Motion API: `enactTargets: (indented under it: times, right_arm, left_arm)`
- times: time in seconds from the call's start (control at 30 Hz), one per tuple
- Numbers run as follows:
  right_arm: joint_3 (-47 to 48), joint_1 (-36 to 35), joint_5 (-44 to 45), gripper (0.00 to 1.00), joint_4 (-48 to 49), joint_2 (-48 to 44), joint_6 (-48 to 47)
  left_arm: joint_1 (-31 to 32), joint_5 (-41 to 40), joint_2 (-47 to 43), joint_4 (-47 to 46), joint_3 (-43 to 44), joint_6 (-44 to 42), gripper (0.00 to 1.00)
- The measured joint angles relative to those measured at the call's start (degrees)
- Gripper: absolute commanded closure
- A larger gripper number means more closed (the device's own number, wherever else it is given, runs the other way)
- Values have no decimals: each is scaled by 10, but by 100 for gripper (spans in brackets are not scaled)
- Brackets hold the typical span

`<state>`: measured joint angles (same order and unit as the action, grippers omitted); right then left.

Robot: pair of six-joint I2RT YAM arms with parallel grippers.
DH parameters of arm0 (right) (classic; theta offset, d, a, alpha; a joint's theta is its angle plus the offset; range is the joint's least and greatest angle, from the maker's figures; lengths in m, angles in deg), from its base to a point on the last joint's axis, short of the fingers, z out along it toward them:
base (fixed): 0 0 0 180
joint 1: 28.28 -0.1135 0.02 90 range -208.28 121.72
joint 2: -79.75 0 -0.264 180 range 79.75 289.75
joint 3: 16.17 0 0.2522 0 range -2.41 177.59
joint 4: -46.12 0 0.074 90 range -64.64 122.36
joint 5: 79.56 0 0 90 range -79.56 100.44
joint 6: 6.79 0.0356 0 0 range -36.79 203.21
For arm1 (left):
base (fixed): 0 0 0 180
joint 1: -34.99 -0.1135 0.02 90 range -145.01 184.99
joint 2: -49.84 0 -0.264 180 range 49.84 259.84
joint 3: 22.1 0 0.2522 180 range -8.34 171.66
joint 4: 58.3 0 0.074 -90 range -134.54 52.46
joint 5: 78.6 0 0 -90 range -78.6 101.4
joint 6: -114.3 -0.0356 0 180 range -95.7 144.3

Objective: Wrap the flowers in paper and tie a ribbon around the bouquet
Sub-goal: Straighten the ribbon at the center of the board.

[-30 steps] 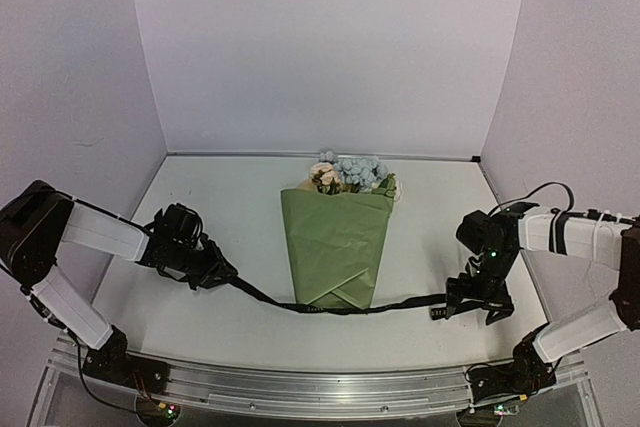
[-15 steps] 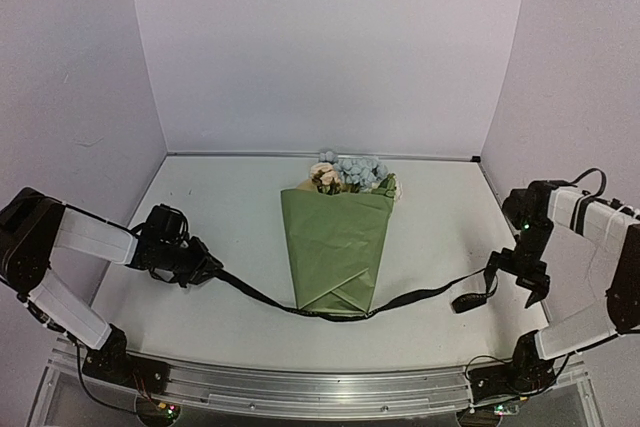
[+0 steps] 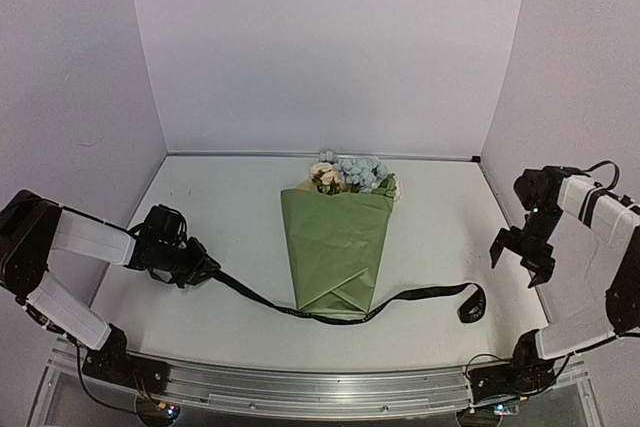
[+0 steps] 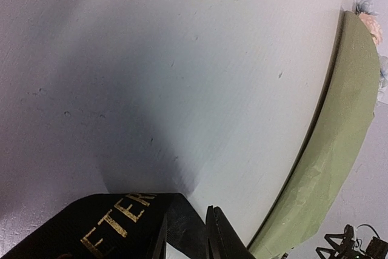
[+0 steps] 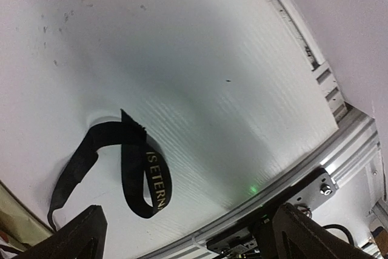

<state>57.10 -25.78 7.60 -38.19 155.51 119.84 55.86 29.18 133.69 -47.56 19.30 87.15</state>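
Bouquet [image 3: 336, 247], a cone of creased olive-green paper [image 3: 330, 267] holding cream-peach and pale blue artificial flowers [image 3: 352, 173], is lying at the middle of the white tabletop [image 3: 230, 207]. Its flower heads are pointing toward the far wall and its folded tip toward the arm bases. Long, narrow black ribbon [image 3: 420, 297] with gold lettering is running across the tabletop past that near tip; whether it is passing beneath the paper cannot be told.

Left fingers [image 3: 205, 268] are sitting low, left of the bouquet and well apart from it, and are clamping one end of the ribbon. In the left wrist view the lettered ribbon [image 4: 109, 225] is sitting right at the nearly closed fingers [image 4: 219, 238], with the paper's edge at the right.

Right fingers [image 3: 499, 247] are hovering over the tabletop's right side, spread wide and holding nothing. In the right wrist view the ribbon's free end [image 5: 134, 168] is lying curled in a loop, apart from both fingers, near the aluminium rail [image 5: 339, 144] at the tabletop's edge.
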Motion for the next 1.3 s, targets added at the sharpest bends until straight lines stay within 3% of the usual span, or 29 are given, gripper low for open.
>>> enactTargets:
  times: [0.1,0.23,0.4,0.67,0.73,0.8,0.87,1.03,1.3]
  right_arm:
    - [-42,-57,-24,9,41,-6,22]
    - [-136,-107,-45,28,108,-30,67]
    - [-230,-116,-49,40,150,-57,137]
    - [-267,-126,-58,57,230,-46,212]
    - [-272,-128,-59,69,244,-44,221]
    - [-278,-128,-59,89,257,-43,234]
    - [-280,-128,-58,100,260,-43,238]
    - [-247,-128,-13,100,214,-49,218]
    - [-82,-112,213,100,68,-48,120]
  left_arm:
    - [-1,0,-3,7,0,-1,77]
    - [-1,0,-3,10,0,-3,77]
    - [-1,-1,-4,13,1,-4,77]
    - [-1,-1,-6,16,1,-9,78]
    - [-1,-2,-6,16,1,-9,78]
    - [-1,-2,-6,17,1,-9,78]
    - [-1,-2,-6,17,1,-9,78]
    - [-1,-5,-8,21,1,-9,78]
    - [-1,-17,-19,37,0,-9,79]
